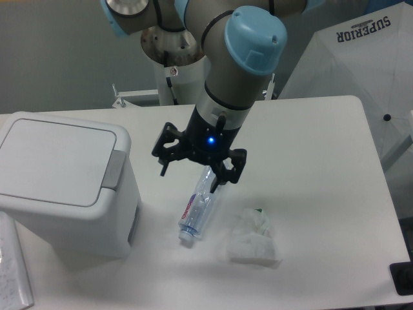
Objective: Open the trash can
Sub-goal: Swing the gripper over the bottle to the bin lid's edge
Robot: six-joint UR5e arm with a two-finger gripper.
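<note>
The trash can (64, 194) is a large boxy white bin at the left of the table. Its flat lid (51, 161) lies closed, and a grey push tab (115, 169) sits at its right rim. My gripper (191, 177) hangs from the arm above the middle of the table, to the right of the bin and apart from it. Its black fingers (164, 166) are spread open and hold nothing. It hovers over the upper end of a plastic bottle.
A clear plastic bottle (197, 212) lies on the table just right of the bin. A crumpled white wrapper (253, 240) lies beside it. Paper sheets (13, 274) sit at the bottom left, a black object (401, 279) at the right edge, and white "SUPERIOR" fabric (361, 51) at the back right.
</note>
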